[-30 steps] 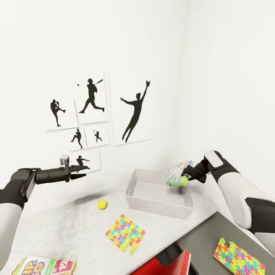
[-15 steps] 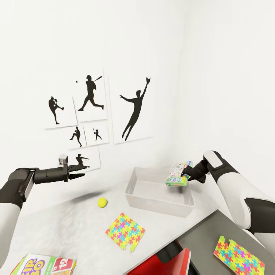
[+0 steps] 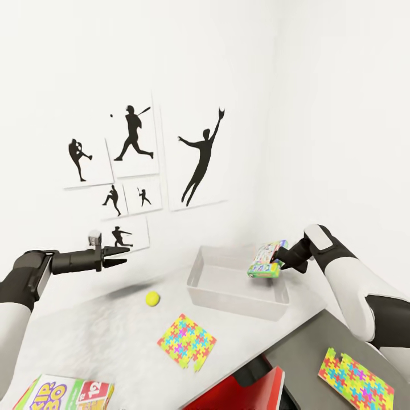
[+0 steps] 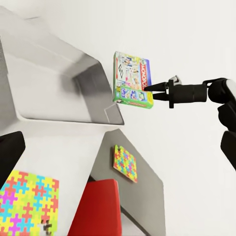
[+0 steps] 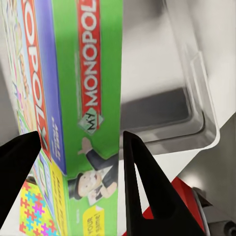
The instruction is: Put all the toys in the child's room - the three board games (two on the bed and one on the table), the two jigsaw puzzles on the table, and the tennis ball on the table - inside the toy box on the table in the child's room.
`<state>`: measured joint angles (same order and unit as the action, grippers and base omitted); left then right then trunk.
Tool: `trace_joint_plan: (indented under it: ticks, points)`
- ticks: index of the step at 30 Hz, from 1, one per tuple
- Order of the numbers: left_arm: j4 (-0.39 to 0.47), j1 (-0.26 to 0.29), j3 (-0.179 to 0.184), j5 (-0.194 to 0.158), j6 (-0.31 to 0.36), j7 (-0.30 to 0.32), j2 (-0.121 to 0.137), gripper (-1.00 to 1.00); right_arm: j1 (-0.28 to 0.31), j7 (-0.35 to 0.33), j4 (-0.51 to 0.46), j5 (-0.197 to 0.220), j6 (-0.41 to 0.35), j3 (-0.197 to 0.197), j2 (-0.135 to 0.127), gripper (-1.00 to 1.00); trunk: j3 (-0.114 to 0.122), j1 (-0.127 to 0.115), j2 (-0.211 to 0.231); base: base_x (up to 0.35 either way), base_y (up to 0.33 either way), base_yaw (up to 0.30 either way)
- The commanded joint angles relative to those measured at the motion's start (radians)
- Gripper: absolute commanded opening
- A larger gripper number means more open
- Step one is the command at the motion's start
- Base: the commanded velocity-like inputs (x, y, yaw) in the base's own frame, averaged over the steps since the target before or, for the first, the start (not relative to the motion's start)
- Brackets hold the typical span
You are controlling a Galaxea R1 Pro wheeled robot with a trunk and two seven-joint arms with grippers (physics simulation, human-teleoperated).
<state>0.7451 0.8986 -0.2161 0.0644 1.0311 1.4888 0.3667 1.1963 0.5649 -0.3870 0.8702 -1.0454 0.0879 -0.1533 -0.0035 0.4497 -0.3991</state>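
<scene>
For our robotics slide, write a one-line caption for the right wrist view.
Right gripper clamps a green My Monopoly box by its edge above the light-grey toy box on the table.

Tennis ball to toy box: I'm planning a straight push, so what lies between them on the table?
Nothing. In the head view, bare pale table top runs from the tennis ball to the toy box; the nearer jigsaw puzzle lies off that line.

Tennis ball (image 3: pixel 152 298) left of toy box (image 3: pixel 230 295), on table (image 3: pixel 108 336).
</scene>
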Motion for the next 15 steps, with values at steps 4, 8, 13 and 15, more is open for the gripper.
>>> trace_joint_plan:
  ticks: [4,8,13,15]
  points:
    - [0.000,0.000,0.000,0.007,0.010,0.007,-0.001,1.00,0.000,0.010,-0.001,0.009,-0.002,0.004,0.005,-1.00,-0.007,0.000,-0.001,0.000,0.000,0.000]
    - [0.000,0.000,0.000,0.007,0.010,0.007,-0.002,1.00,0.000,0.010,-0.001,0.009,-0.002,0.004,0.006,-1.00,-0.013,0.000,-0.001,0.000,0.000,0.000]
    - [0.000,0.000,0.002,0.008,0.009,0.007,-0.003,1.00,0.000,0.010,-0.001,0.009,-0.002,0.005,0.006,-1.00,-0.021,0.000,-0.001,0.000,0.000,0.000]
    - [0.000,0.000,0.002,0.008,0.010,0.007,-0.003,1.00,0.000,0.010,-0.001,0.009,-0.002,0.005,0.007,-1.00,-0.025,0.000,-0.001,0.000,0.000,0.000]
